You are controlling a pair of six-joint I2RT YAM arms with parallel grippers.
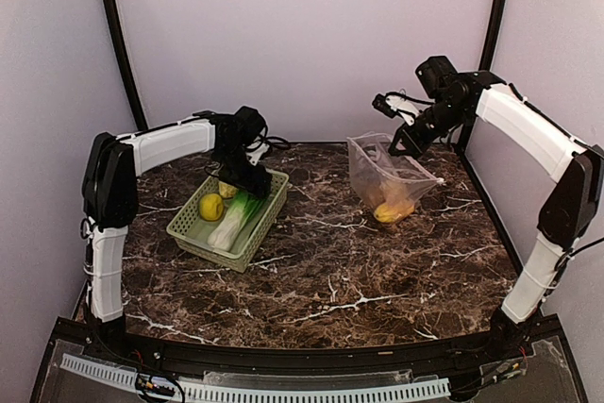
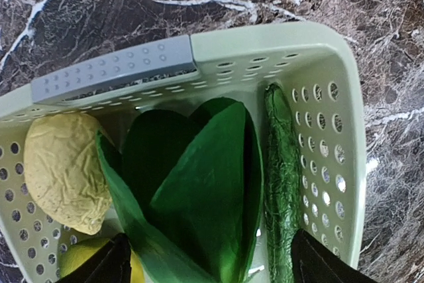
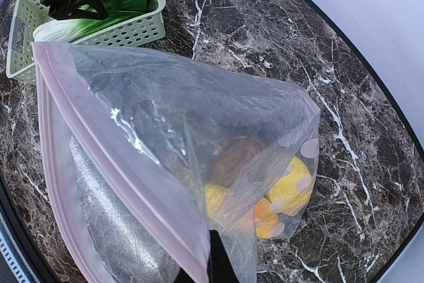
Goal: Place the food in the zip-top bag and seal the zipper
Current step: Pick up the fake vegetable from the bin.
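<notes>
Clear zip-top bag (image 1: 387, 178) stands mouth-up, pinched by right tool (image 1: 396, 146); left tool (image 2: 212, 264) gapes empty.

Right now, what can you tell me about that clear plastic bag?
The bag is clear, crinkled plastic with pale dots and a pinkish zipper strip along its open mouth. The right gripper pinches its top edge, so it stands on the marble table. At its bottom lie yellow, orange and brown food pieces.

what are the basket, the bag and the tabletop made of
The basket looks like matte light green moulded plastic: rows of holes, smooth rounded rim. The zip-top bag seems thin clear glossy film: it creases, glints and shows food inside. The table looks like brown white-veined marble, possibly printed laminate.
</notes>
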